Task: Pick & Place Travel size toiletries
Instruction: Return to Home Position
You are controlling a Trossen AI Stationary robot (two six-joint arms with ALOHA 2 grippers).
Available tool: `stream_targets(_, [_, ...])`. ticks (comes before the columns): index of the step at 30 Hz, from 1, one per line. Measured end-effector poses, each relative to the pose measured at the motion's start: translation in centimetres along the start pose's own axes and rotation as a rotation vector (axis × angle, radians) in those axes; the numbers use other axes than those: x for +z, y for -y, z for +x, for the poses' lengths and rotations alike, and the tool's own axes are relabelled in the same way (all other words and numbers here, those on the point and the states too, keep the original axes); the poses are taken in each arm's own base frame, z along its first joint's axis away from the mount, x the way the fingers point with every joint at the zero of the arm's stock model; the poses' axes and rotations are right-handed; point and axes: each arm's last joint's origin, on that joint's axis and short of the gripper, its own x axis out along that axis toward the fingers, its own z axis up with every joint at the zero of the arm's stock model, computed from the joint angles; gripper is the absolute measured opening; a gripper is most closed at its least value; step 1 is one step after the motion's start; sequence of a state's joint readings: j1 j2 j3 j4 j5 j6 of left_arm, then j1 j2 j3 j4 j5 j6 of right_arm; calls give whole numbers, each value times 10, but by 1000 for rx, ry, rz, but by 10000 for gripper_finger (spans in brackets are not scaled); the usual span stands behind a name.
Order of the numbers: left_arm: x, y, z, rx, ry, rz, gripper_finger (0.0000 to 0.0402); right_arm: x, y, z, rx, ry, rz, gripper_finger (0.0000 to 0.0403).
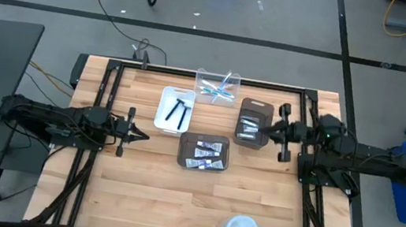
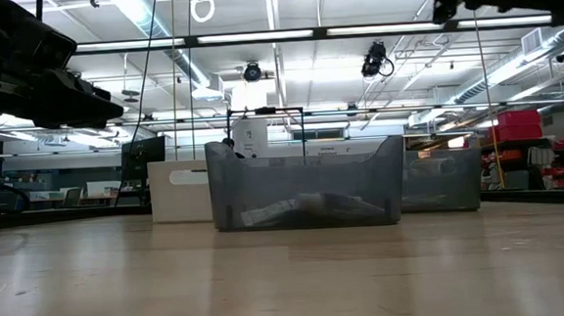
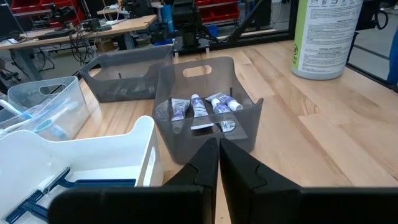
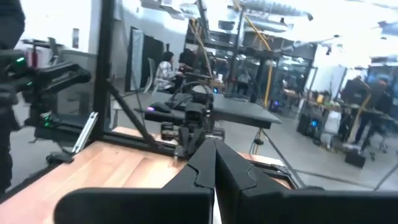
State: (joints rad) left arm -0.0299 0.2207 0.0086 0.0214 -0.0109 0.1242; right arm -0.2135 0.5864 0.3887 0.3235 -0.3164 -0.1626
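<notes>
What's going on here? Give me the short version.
Nothing is being handled right now. The toiletries lie sorted: toothbrushes in the clear bin, razors in the white bin, and small tubes in the two dark grey bins. The left gripper hangs empty, fingers shut, over the left side of the table. The right gripper, also shut and empty, is beside the right-hand grey bin.

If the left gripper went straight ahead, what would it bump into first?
Most likely the grey bin holding small tubes: the left gripper points at its near wall in the wrist view. Height is hard to judge, so it might catch the rim instead.
</notes>
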Motion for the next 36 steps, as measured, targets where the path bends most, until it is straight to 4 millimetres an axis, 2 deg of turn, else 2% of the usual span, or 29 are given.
stream_targets(12, [0, 0, 0, 0, 0, 0, 22, -31, -28, -35, 85, 69, -60, 3])
stream_targets(20, [0, 0, 0, 1, 0, 0, 22, -52, -37, -45, 110, 55, -26, 3])
stream_targets(23, [0, 0, 0, 0, 0, 0, 22, -64, -38, -47, 56, 28, -14, 3])
stream_targets(28, [0, 0, 0, 0, -1, 0, 22, -84, -36, -50, -150, -39, 73, 3])
stream_targets(36, [0, 0, 0, 0, 0, 0, 22, -93, -40, -54, -137, -138, 101, 3])
